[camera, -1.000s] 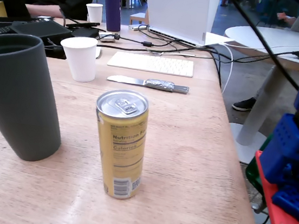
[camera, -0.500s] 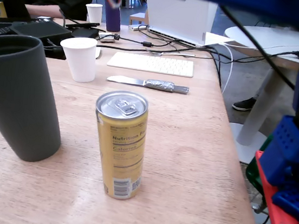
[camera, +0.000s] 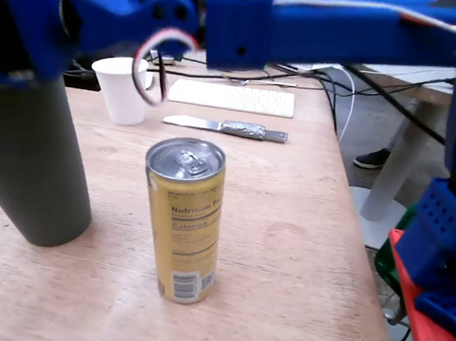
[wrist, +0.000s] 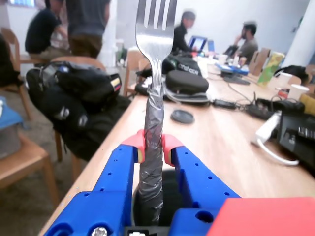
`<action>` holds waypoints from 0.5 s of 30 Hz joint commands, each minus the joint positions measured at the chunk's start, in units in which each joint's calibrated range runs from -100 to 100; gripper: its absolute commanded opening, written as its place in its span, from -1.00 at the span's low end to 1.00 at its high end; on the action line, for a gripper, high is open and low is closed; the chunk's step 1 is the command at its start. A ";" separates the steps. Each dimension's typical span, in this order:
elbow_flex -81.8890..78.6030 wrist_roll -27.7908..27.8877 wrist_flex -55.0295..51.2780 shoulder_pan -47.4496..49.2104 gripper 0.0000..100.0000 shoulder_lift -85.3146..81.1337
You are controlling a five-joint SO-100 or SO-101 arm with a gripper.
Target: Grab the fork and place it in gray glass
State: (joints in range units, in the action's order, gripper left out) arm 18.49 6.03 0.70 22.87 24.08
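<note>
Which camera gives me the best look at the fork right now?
The wrist view. There the fork stands upright, tines up, with the gripper shut on its foil-wrapped handle. In the fixed view the fork cannot be made out; only the blue arm reaching across above the gray glass shows.

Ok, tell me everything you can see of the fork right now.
The fork shows only in the wrist view. It is silver metal with tines pointing up at the top of the picture, and its handle is wrapped in crinkled grey foil. It stands roughly upright, clamped on the wrapped handle between the red-tipped fingers of the blue hand. The handle's lower end runs down into a dark opening below.
</note>
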 commanded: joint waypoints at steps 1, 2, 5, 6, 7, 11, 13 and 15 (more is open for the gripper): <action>-2.20 0.24 0.77 -1.39 -1.00 -2.47; -2.20 0.34 0.86 -1.55 -1.00 -2.47; -2.30 0.44 0.86 -1.72 -1.00 -2.55; -2.39 0.44 0.45 -1.89 -1.00 -3.24; -2.49 0.44 0.03 -1.89 -1.00 -4.01; -2.49 0.44 -0.21 -1.89 -0.96 -4.18; -2.49 0.44 -0.21 -1.89 -0.77 -4.18; -2.49 0.49 -0.21 -1.89 -0.65 -4.18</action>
State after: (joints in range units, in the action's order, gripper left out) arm 15.33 6.52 0.54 21.47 24.17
